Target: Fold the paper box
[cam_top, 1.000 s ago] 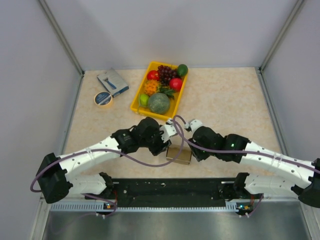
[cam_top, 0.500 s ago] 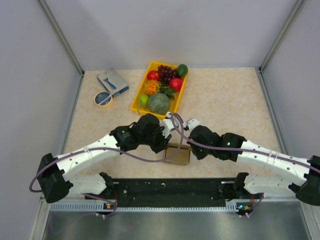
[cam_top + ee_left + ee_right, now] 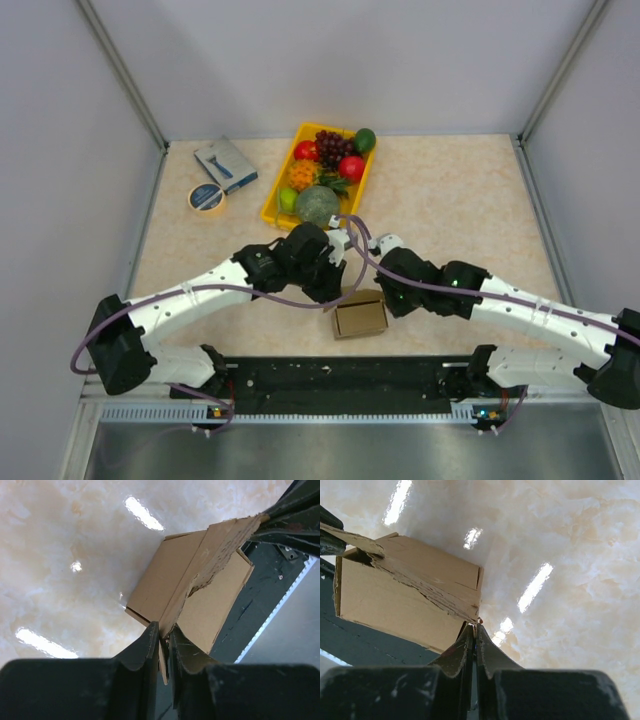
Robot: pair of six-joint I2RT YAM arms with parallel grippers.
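Note:
The paper box (image 3: 362,318) is a small brown cardboard box, partly folded, near the table's front edge between the two arms. A worn flap with a torn face runs across its top (image 3: 200,580) (image 3: 420,580). My left gripper (image 3: 338,290) (image 3: 165,639) is shut on one end of this flap, with the cardboard edge pinched between its fingers. My right gripper (image 3: 382,292) (image 3: 475,628) is shut on the flap's other corner, which sits right at its fingertips. In each wrist view the other gripper's dark fingers show at the far end of the flap.
A yellow tray (image 3: 271,203) of toy fruit stands just behind the grippers. Further back at the left lie a tape roll (image 3: 206,197) and a blue-grey packet (image 3: 226,164). A black strip (image 3: 350,376) runs along the near edge, close under the box.
Both grippers have closed on the flap's ends, the left from about half open. The left wrist turned, and more of the box now shows beneath the grippers.

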